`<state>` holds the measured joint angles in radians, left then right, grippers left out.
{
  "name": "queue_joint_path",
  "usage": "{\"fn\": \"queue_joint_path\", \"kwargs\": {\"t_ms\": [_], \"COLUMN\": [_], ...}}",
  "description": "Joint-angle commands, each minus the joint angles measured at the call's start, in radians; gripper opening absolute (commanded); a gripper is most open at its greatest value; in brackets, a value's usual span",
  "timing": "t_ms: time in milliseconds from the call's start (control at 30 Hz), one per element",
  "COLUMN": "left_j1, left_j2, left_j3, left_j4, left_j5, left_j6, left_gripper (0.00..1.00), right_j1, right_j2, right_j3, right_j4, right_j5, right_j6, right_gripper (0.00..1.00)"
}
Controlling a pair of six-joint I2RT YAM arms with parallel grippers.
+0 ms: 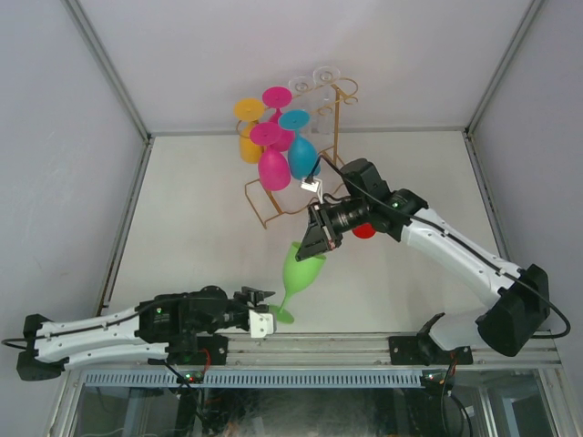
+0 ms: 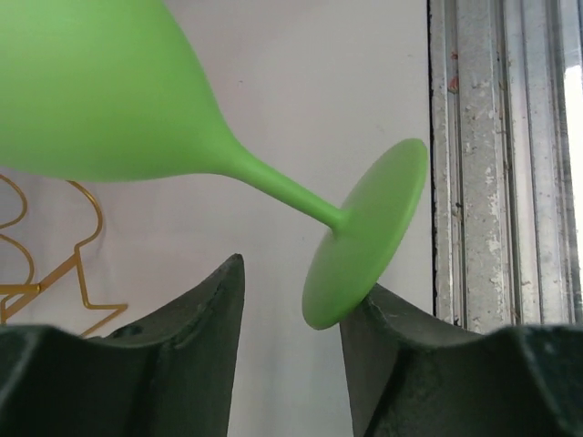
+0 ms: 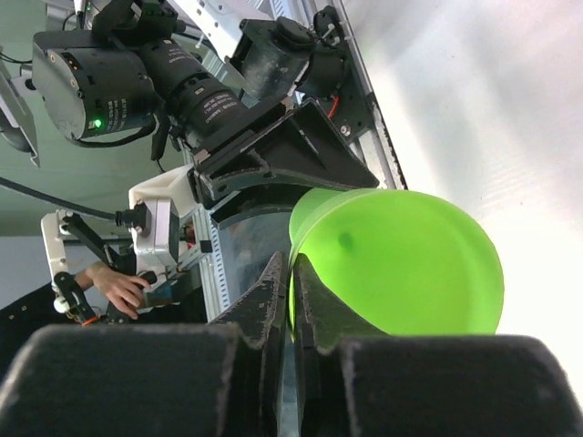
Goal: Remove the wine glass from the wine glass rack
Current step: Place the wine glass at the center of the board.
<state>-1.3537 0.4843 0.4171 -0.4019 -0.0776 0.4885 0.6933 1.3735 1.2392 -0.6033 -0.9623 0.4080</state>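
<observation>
A green wine glass [image 1: 301, 267] hangs tilted over the table, away from the wine glass rack [image 1: 273, 208], a gold wire stand at the back. My right gripper [image 1: 312, 248] is shut on the glass's rim, with one finger inside the bowl [image 3: 410, 264] and one outside, as the right wrist view [image 3: 290, 264] shows. My left gripper [image 1: 267, 307] is open by the glass's foot [image 2: 364, 237]. In the left wrist view, the left gripper [image 2: 303, 278] has the foot's edge against its right finger [image 2: 401, 346], and its left finger stands apart.
Yellow [image 1: 249, 129], pink [image 1: 273, 168], blue [image 1: 301, 155] and clear [image 1: 314, 82] glasses hang upside down on the rack. A red object [image 1: 365, 231] lies under my right arm. The metal front rail [image 2: 501, 164] runs close beside the glass's foot. Part of the rack's wire [image 2: 55, 273] shows behind the green bowl.
</observation>
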Motion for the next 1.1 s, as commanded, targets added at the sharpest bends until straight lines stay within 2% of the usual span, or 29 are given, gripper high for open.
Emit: {"fn": "queue_joint_path", "kwargs": {"t_ms": [0, 33, 133, 167, 333, 400, 500, 600, 733, 933, 1067], "left_j1": [0.007, 0.006, 0.006, 0.007, 0.030, 0.059, 0.138, 0.250, 0.351, 0.484, 0.587], "left_j2": [-0.024, -0.031, -0.055, -0.059, -0.076, -0.069, -0.040, 0.005, 0.049, 0.042, -0.008], "left_j3": [-0.027, -0.025, -0.027, -0.027, -0.019, 0.002, 0.067, 0.168, 0.271, 0.353, 0.339], "left_j4": [0.085, 0.085, 0.092, 0.098, 0.139, 0.167, 0.166, 0.089, -0.018, -0.189, -0.290], "left_j5": [-0.044, -0.039, -0.034, -0.036, -0.112, -0.251, -0.389, -0.472, -0.541, -0.540, -0.473], "left_j6": [-0.034, -0.038, -0.054, -0.064, -0.153, -0.246, -0.397, -0.548, -0.639, -0.802, -0.936], "left_gripper": [0.52, 0.55, 0.97, 1.00, 1.00, 1.00, 1.00, 1.00, 1.00, 1.00, 1.00], "right_j1": [0.011, 0.012, 0.022, 0.029, 0.091, 0.126, 0.183, 0.236, 0.258, 0.257, 0.248], "right_j2": [-0.068, -0.081, -0.113, -0.126, -0.224, -0.260, -0.308, -0.349, -0.399, -0.453, -0.516], "right_j3": [0.029, 0.027, 0.024, 0.023, -0.003, -0.030, -0.050, -0.054, -0.075, -0.111, -0.193], "right_j4": [0.034, 0.030, 0.003, -0.002, 0.004, 0.002, -0.013, -0.055, -0.119, -0.266, -0.254], "right_j5": [0.095, 0.146, 0.284, 0.319, 0.596, 0.717, 0.871, 1.028, 1.174, 1.319, 1.357], "right_j6": [-0.001, -0.002, -0.030, -0.049, -0.105, -0.123, -0.143, -0.131, -0.077, 0.008, 0.047], "right_gripper": [0.00, 0.00, 0.00, 0.00, 0.00, 0.00, 0.00, 0.00, 0.00, 0.00, 0.00]}}
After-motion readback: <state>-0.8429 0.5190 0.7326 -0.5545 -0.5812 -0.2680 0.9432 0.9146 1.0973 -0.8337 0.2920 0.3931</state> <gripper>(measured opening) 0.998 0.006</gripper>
